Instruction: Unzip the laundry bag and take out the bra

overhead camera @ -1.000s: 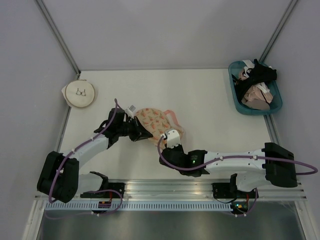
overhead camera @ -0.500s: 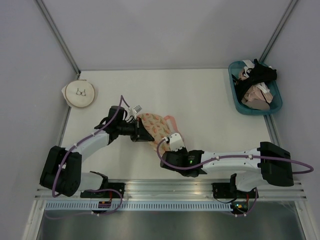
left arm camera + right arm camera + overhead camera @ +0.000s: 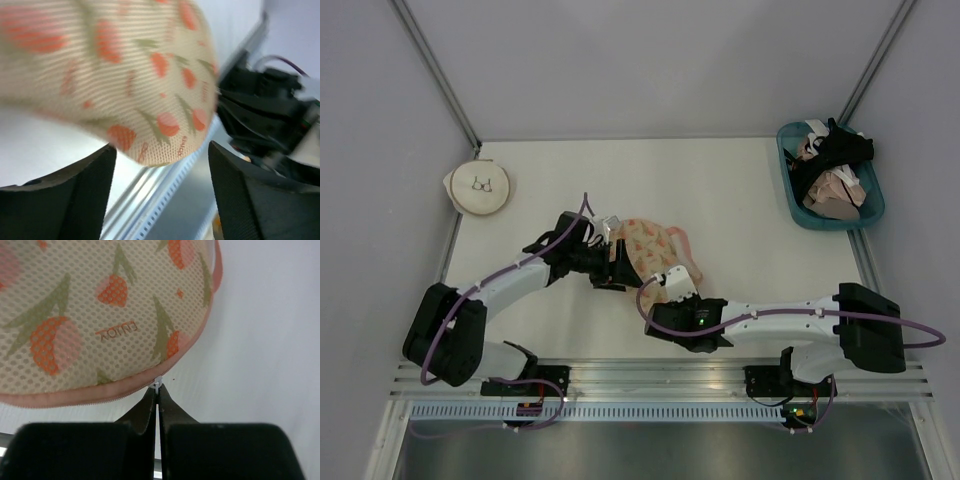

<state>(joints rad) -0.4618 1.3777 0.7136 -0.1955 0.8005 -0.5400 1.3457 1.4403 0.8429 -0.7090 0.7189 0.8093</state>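
Observation:
The laundry bag [image 3: 655, 245], peach mesh with orange tulip prints and a pink zipper rim, lies at the table's middle. In the right wrist view the bag [image 3: 100, 315] fills the top, and my right gripper [image 3: 157, 390] is shut on the small white zipper pull [image 3: 158, 385] at its rim. From above, the right gripper [image 3: 672, 283] sits at the bag's near edge. My left gripper [image 3: 618, 265] is at the bag's left edge. Its jaws stand open in the left wrist view [image 3: 160, 150], with the bag [image 3: 125, 75] just above them and not pinched. The bra is hidden.
A round cream pouch [image 3: 478, 188] with a bra drawing lies at the far left. A teal basket [image 3: 830, 226] holding black and beige garments sits at the far right. The metal rail [image 3: 660, 375] runs along the near edge, close behind both wrists.
My left gripper has opened and let go of the bag's edge. Both arms and the bag have shifted to the right. The right gripper stays shut on the zipper pull.

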